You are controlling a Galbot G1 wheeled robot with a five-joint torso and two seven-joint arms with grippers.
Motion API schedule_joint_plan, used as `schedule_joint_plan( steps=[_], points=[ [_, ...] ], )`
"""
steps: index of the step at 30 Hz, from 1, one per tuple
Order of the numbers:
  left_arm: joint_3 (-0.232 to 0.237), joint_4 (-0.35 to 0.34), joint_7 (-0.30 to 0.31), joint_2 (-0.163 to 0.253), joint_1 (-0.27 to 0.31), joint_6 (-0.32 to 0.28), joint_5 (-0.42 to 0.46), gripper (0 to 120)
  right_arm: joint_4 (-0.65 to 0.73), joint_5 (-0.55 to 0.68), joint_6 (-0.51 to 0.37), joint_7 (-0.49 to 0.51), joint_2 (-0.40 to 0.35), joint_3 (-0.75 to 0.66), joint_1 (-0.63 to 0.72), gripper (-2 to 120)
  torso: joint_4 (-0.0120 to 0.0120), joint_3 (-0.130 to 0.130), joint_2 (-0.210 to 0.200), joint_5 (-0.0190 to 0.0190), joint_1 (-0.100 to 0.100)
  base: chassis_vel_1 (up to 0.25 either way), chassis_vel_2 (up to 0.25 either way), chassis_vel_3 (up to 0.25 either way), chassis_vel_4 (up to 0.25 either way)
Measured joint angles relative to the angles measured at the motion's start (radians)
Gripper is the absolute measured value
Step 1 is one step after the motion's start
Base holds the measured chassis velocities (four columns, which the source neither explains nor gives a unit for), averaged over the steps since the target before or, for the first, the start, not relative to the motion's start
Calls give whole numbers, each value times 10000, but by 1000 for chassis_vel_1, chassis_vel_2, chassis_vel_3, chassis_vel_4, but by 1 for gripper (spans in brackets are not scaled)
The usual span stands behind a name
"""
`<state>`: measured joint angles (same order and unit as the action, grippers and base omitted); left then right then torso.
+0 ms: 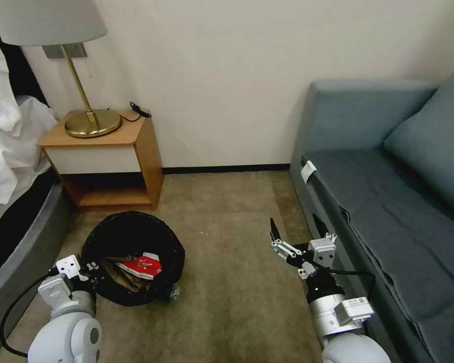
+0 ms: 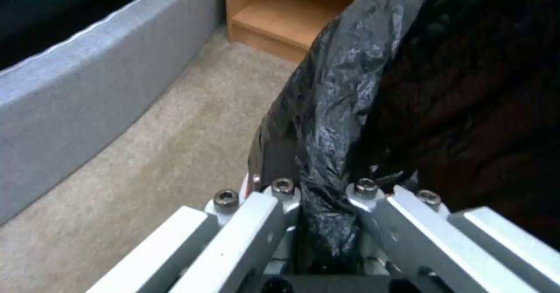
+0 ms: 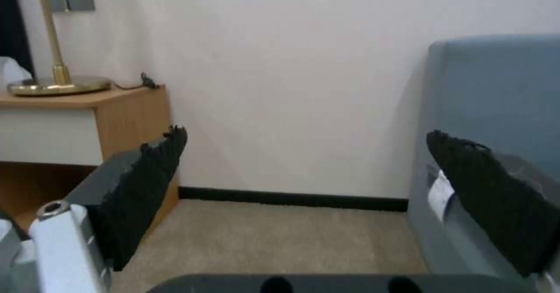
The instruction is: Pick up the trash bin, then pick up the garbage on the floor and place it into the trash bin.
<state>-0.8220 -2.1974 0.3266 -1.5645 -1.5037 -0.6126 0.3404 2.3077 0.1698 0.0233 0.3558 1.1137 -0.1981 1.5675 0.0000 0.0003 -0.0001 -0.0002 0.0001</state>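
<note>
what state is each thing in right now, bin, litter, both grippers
trash bin: held at its bag-lined rim, litter inside
red snack packet: lying in the bin
tan paper bag: in the bin, beside the packet
left gripper: shut on the bin's rim
right gripper: open, holding nothing, beside the sofa

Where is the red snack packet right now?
In the head view the red snack packet lies inside the round, black-bag-lined trash bin, on the carpet before the wooden nightstand. The left pincer grips the bin's rim.
</note>
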Motion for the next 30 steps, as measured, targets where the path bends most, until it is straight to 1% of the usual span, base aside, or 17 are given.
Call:
schedule_joint_plan(
  steps=[5,14,22,30],
  points=[
    [-31,-8,-1,7,5,6,4,3,-53,56,0,-52,-87,107,-135,100,-1,-3,1,2,-2,-30,17,22,-30],
    [-179,-149,-1,48,75,6,38,3,-205,522,-216,-96,-496,302,-764,100,0,-3,0,2,-1,0,0,0,0],
    [-305,-382,0,54,10,-84,164,3,-276,638,-337,-163,-570,457,-990,100,-1,-3,0,2,-1,0,0,0,0],
    [-331,-401,6,45,21,-109,174,3,-356,678,-405,-252,-641,552,-1128,100,0,-3,1,2,-1,0,0,0,0]
  ],
)
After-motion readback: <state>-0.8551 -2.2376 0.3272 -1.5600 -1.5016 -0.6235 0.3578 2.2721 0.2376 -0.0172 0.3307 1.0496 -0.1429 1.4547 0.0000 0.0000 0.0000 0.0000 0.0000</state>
